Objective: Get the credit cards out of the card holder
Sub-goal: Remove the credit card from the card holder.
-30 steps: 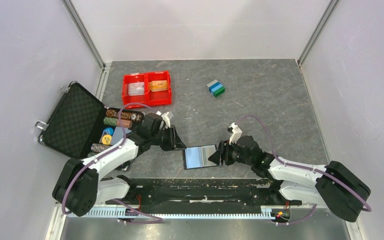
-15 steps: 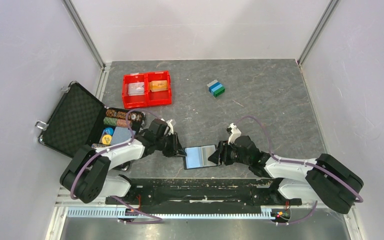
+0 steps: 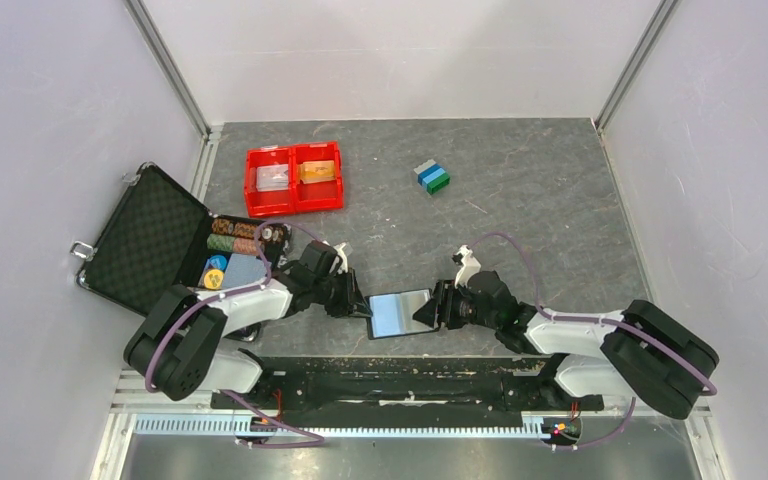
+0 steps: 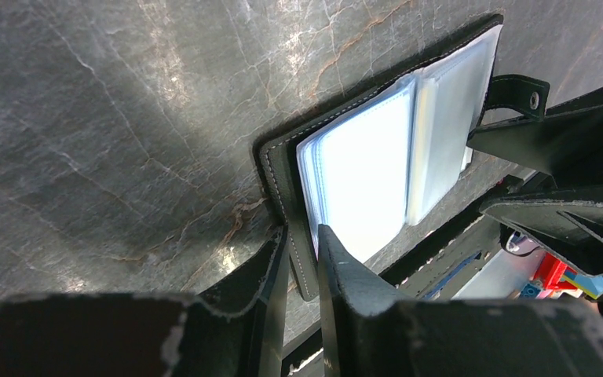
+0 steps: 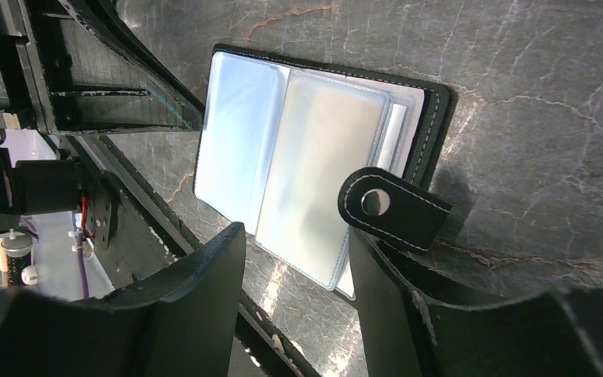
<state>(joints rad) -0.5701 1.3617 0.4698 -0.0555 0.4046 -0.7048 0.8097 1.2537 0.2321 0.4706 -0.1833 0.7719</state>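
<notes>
The card holder [image 3: 400,312] lies open on the table between my two grippers, its glossy clear sleeves facing up; it also shows in the left wrist view [image 4: 361,181] and the right wrist view [image 5: 298,157]. No card shows inside the sleeves. My left gripper [image 3: 360,300] is shut on the holder's black left edge [image 4: 302,236]. My right gripper [image 3: 432,312] is open at the holder's right side, with a sleeve corner between its jaws [image 5: 298,243] and the strap tab [image 5: 392,208] beside one finger. Whitish-grey cards [image 3: 273,178] and orange cards [image 3: 317,171] lie in the red tray.
The red two-compartment tray [image 3: 293,205] stands at the back left. A black foam-lined case [image 3: 150,240] with poker chips [image 3: 240,235] lies open at the left. Stacked grey, blue and green blocks [image 3: 431,177] sit at the back. A black rail [image 3: 390,375] runs along the near edge.
My left gripper has moved down to the holder's left edge and closed on it. My right gripper has edged slightly left onto the holder's right side.
</notes>
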